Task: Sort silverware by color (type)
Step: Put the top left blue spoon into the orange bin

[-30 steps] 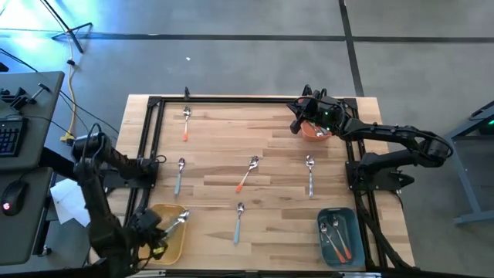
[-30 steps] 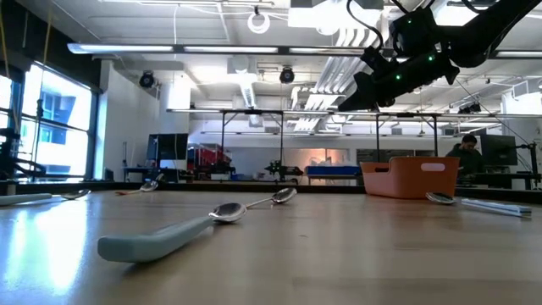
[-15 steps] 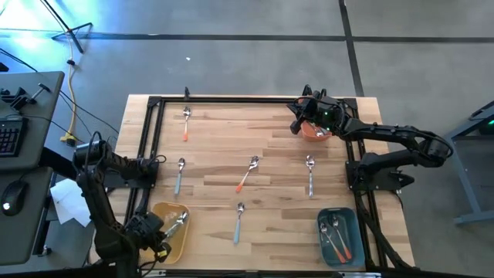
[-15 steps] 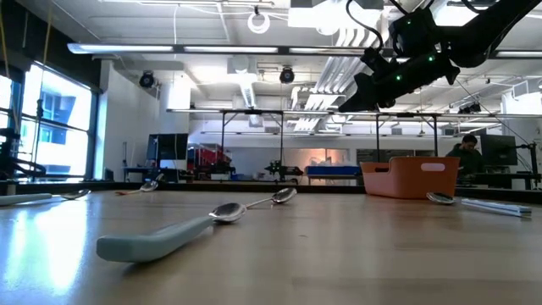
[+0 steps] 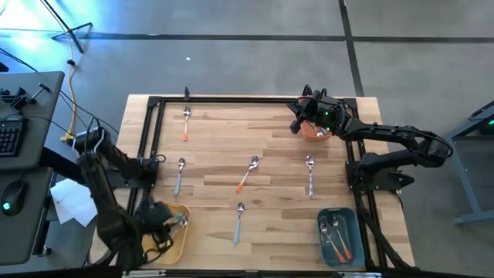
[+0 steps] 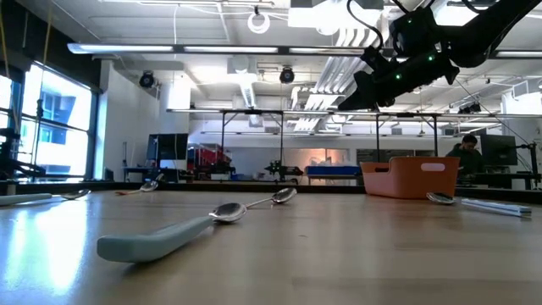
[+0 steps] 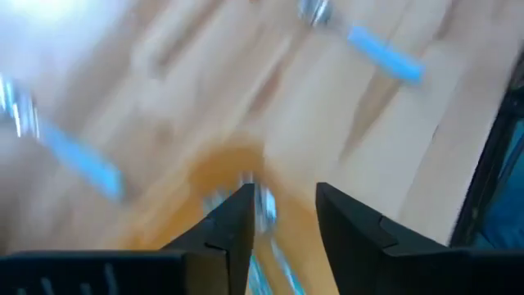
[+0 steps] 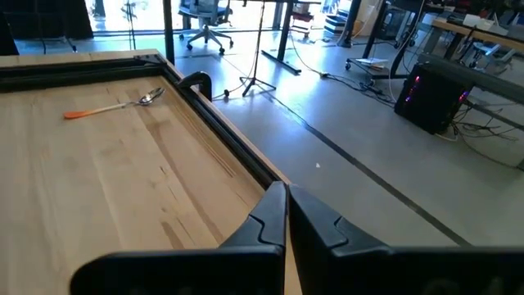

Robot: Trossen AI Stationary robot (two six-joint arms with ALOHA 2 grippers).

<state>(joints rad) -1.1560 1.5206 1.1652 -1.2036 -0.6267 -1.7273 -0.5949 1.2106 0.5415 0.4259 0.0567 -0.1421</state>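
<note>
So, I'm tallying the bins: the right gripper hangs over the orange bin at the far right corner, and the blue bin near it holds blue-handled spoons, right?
Not quite. The high view shows orange-handled spoons in the blue bin. The right gripper does hang over the orange bin.

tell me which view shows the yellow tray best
The high view: the yellow tray lies whole at the table's near left corner, with the left gripper over its rim. The left wrist view catches only a blurred yellow patch between the fingers. The low and right wrist views do not show it.
</note>
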